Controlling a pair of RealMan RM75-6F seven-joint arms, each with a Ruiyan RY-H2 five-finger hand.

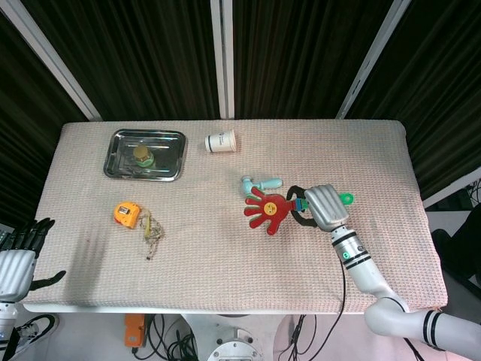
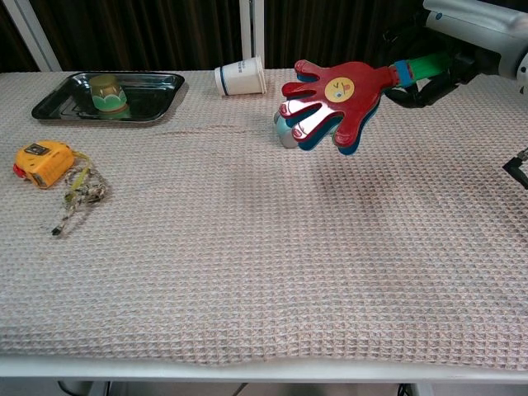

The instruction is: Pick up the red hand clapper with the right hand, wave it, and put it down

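Observation:
The red hand clapper (image 1: 268, 210) (image 2: 339, 98), a red plastic palm over blue and green layers with a green handle, hangs above the cloth in the middle right of the table. My right hand (image 1: 319, 205) (image 2: 458, 45) grips its green handle, palm turned down, with the clapper's fingers pointing left. In the chest view the clapper covers most of the teal toy mallet behind it. My left hand (image 1: 16, 262) hangs off the table's front left corner with its fingers apart and holds nothing.
A teal toy mallet (image 1: 259, 183) lies just beyond the clapper. A paper cup (image 1: 221, 141) lies on its side at the back. A steel tray (image 1: 124, 165) holds a small green-and-tan pot (image 1: 143, 156). An orange tape measure (image 1: 126, 213) and a chain (image 1: 152, 230) lie front left.

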